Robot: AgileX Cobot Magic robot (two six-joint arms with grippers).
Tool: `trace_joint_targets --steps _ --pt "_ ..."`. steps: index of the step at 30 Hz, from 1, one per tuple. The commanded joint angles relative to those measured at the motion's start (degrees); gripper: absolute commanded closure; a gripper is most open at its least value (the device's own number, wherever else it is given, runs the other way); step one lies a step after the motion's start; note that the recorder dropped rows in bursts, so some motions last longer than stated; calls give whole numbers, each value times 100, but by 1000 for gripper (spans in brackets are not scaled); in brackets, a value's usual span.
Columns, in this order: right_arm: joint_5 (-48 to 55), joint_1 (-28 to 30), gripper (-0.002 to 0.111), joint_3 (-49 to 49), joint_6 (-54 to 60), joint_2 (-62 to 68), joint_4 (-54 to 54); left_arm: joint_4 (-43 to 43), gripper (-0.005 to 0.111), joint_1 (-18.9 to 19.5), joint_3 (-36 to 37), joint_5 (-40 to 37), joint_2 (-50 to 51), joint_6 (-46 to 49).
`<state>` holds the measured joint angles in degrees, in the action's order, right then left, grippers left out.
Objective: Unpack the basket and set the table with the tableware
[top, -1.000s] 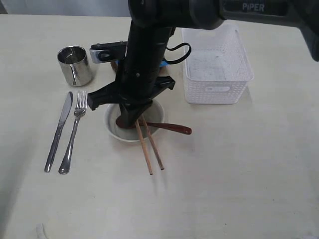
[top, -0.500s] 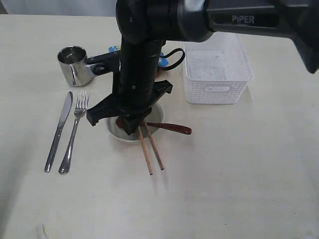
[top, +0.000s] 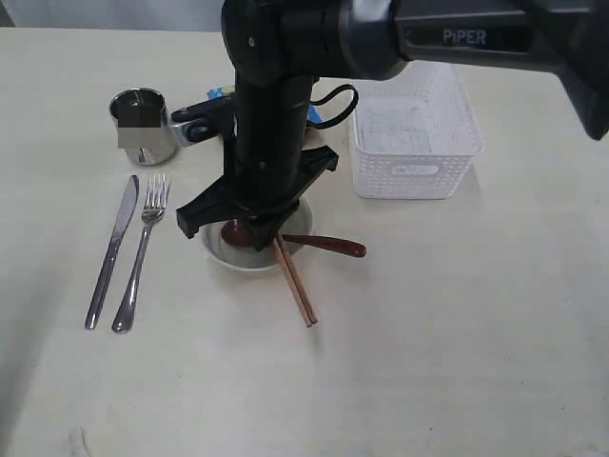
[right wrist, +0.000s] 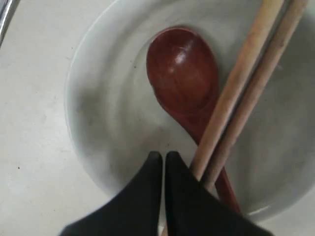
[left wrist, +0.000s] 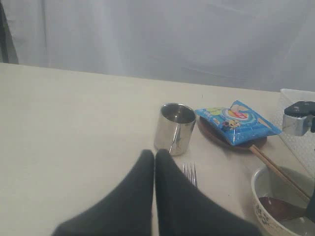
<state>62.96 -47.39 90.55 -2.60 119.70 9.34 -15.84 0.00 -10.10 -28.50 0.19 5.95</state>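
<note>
My right gripper (top: 250, 234) (right wrist: 163, 156) hangs shut and empty inside the white bowl (top: 221, 249) (right wrist: 81, 98), its fingertips right beside the two wooden chopsticks (top: 297, 286) (right wrist: 246, 88). These lie side by side, leaning on the bowl's rim. The reddish-brown spoon (top: 335, 247) (right wrist: 182, 73) rests in the bowl under them. Knife (top: 112, 252) and fork (top: 141, 257) lie left of the bowl, with the steel cup (top: 141, 124) (left wrist: 174, 129) behind them. The white basket (top: 411, 124) stands at the right. My left gripper (left wrist: 155, 153) is shut and empty, short of the cup.
A blue chip bag (left wrist: 237, 122) lies on the small brown plate (left wrist: 216, 139) behind the bowl; in the exterior view the right arm hides most of it. The arm's grey wrist camera (top: 195, 119) juts out next to the cup.
The two chopsticks, splayed apart before, now lie close together. My right gripper has shifted a little to the right in the bowl, staying shut.
</note>
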Motion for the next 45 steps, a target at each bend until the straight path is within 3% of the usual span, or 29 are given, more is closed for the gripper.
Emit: trace_joint_targets --steps 1,8,15,18,22,24,31,39,45 --pt "-19 -3 105 -16 18 -2 6 -5 107 -12 36 32 -19 1" --pt "-415 -3 105 7 519 -564 184 -5 107 -12 36 32 -19 1" --pt "-1883 -3 105 -47 -133 -2077 -2535 -5 107 -12 36 32 -19 1" --pt "-2832 104 105 -682 -740 -2728 -3462 -5 107 -12 36 32 -19 1" --pt "-3954 870 105 -1994 -921 -3540 -3688 -5 107 -12 36 32 -19 1" --pt "-3999 1120 105 -2355 -1135 -3938 -3643 -5 107 -12 36 32 -19 1" --pt "-4252 1131 105 -3028 -1328 -4884 -3641 -5 107 -12 36 32 -19 1" --pt "-3104 1131 105 -3102 -2168 -5571 -3516 6 107 -12 36 32 -19 1" --pt "-3072 1131 105 -3102 -2168 -5755 -3516 6 107 -12 36 32 -19 1"
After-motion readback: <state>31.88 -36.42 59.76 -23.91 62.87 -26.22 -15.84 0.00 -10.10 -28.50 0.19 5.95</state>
